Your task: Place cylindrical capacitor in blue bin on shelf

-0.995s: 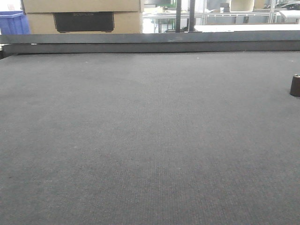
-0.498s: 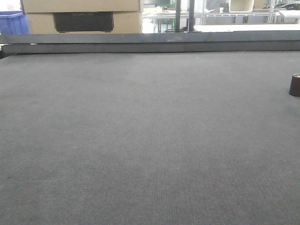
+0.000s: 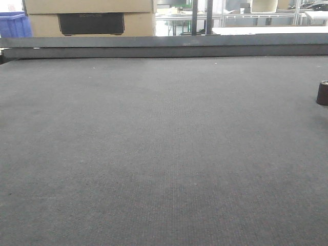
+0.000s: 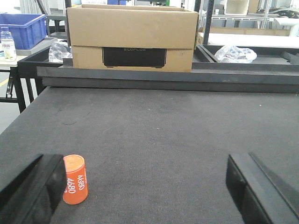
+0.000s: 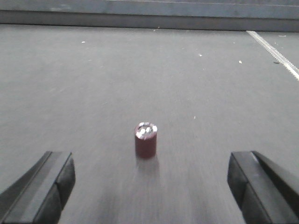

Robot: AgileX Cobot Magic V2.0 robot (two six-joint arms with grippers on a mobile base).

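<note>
Right wrist view: cylindrical capacitor [image 5: 146, 139] upright on dark mat [image 5: 93, 70], 12 o'clock of right gripper [image 5: 149, 191]. Fingers spread wide, holding nothing, bare mat between. Left gripper [image 4: 145, 186] gaping too, empty. Orange cylinder [image 4: 75, 179] just beside its 9 o'clock finger, cardboard box [image 4: 131, 37] beyond. Front view: capacitor unmoved since a second ago.

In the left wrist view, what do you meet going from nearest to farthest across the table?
Orange cylinder → dark rail along the table's far edge → cardboard box behind it.
</note>
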